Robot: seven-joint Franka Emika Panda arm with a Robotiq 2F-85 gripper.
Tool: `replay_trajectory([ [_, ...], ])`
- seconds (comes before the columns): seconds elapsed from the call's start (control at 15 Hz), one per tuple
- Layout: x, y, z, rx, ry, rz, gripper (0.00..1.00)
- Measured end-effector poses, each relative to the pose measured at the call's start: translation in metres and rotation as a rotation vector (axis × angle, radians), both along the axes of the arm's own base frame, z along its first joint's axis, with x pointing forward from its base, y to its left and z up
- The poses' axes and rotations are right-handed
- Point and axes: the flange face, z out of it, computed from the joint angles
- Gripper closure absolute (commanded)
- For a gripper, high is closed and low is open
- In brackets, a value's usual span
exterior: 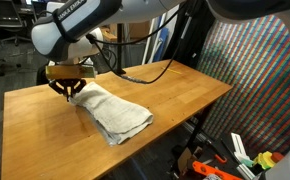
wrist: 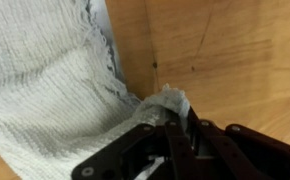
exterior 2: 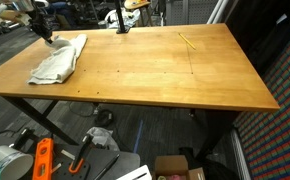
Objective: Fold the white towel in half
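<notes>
Your claw (wrist: 173, 128) is closed down on the white towel (wrist: 45, 90). In the wrist view its dark fingers (wrist: 190, 140) meet on a small bunched tuft of the fabric at the cloth's edge, with the frayed hem running up and away from the pinch. The rest of the towel spreads across that view as pale, ribbed weave, lying on the wooden counter (wrist: 235, 60). In an exterior view the claw (exterior: 67, 92) sits low over the counter (exterior: 175, 100), touching the end of the towel (exterior: 110, 112) that is nearest the arm. From there the cloth runs as a rumpled, elongated heap toward the counter's middle, creased and partly doubled on itself rather than flat. In an exterior view the towel (exterior 2: 57, 60) lies close to one far corner of the counter (exterior 2: 165, 70), with the claw (exterior 2: 45, 35) at its far end and most of the wood bare. A thin yellow stick-like object (exterior 2: 188, 41) rests well apart from the cloth, on the far side of the counter. A black cable (exterior: 135, 72) hangs from the arm in the air above the counter. Below the counter you have clutter — an orange tool (exterior 2: 42, 160) and a cardboard box (exterior 2: 175, 168) among it.
</notes>
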Motion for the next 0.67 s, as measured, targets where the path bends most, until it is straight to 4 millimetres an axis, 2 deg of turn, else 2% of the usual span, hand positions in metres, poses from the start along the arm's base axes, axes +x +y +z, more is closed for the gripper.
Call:
replay_trajectory([
  [0.13, -0.011, 0.005, -0.004, 0.01, 0.056, 0.061, 0.87],
  [0.2, -0.016, 0.006, -0.005, 0.011, 0.078, 0.085, 0.63],
  [0.27, -0.02, 0.007, -0.007, 0.006, 0.101, 0.107, 0.62],
  [0.47, -0.027, 0.008, -0.006, -0.011, 0.144, 0.151, 0.41],
  [0.67, -0.02, 0.007, 0.011, -0.014, 0.113, 0.161, 0.19],
])
